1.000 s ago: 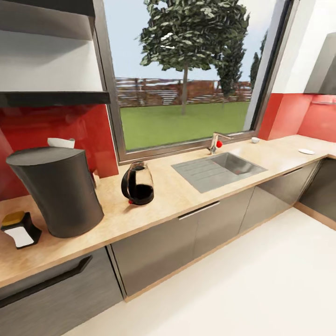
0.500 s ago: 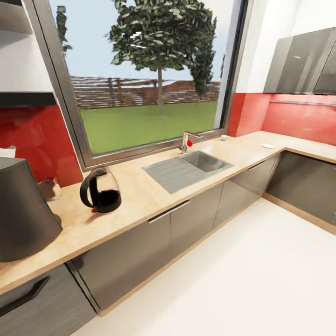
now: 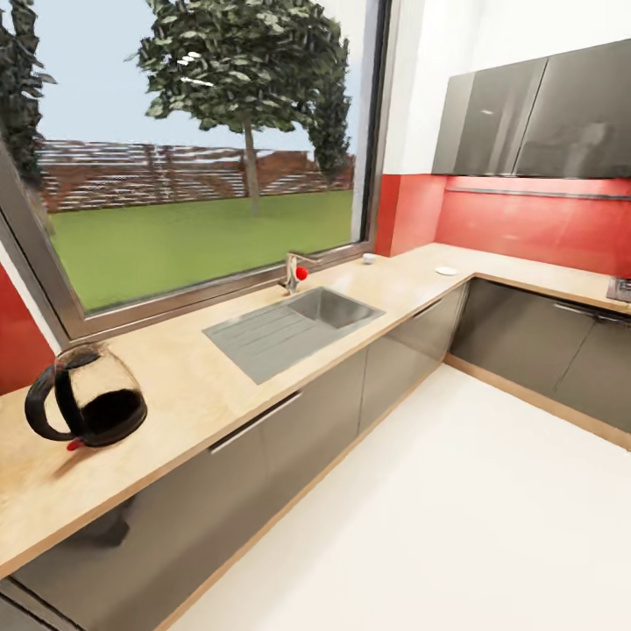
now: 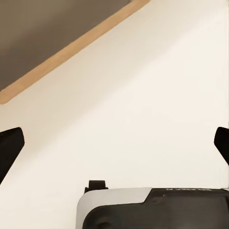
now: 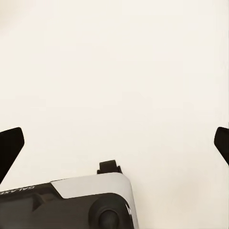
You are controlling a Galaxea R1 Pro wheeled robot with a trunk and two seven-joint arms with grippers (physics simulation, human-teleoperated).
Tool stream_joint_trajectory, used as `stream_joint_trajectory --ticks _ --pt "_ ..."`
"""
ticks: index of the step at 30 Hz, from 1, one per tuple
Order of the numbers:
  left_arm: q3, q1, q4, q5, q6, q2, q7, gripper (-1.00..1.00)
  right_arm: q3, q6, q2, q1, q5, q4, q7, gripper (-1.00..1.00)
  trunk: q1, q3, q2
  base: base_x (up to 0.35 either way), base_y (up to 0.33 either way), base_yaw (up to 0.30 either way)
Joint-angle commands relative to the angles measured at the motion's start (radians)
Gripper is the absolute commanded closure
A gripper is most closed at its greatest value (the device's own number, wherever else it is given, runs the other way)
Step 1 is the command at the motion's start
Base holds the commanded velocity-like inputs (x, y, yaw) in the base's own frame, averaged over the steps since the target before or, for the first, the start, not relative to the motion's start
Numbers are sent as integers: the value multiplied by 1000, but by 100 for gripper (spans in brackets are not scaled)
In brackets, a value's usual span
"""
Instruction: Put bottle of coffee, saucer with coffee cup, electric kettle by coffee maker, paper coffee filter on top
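Observation:
The electric kettle (image 3: pixel 84 407), clear glass with a black handle and dark liquid, stands on the light wood countertop (image 3: pixel 184 394) at the left of the head view. Far along the worktop, by the window corner, sits the tiny white coffee cup (image 3: pixel 370 258), with the flat white saucer (image 3: pixel 447 271) a little to its right. The coffee maker, bottle of coffee, paper coffee filter and kitchen shelf are out of view. My left gripper (image 4: pixel 114 148) is open over pale floor beside a cabinet plinth. My right gripper (image 5: pixel 114 148) is open over bare floor, holding nothing.
A steel sink (image 3: pixel 294 329) with a red-knobbed tap (image 3: pixel 295 273) is set in the worktop under the big window. The counter turns a corner at the right under dark wall cabinets (image 3: pixel 526 114). White floor (image 3: pixel 456 517) spreads before the cabinet fronts.
The head view has swung to the right along the counter. The coffee maker, the small bottle beside it and the dark shelf have slid out at the left; the corner counter now shows.

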Motion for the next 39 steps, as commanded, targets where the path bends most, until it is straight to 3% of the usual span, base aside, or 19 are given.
stream_joint_trajectory --ticks 1,39 --pt "5 0 -2 0 0 -1 -8 -100 9 -2 0 -1 -8 0 -3 -100 1 -1 -1 281 -158 -300" --pt "6 0 -1 2 -3 -1 -8 -100 9 -2 0 -1 -8 0 -3 -100 1 -1 -1 291 -149 -300"
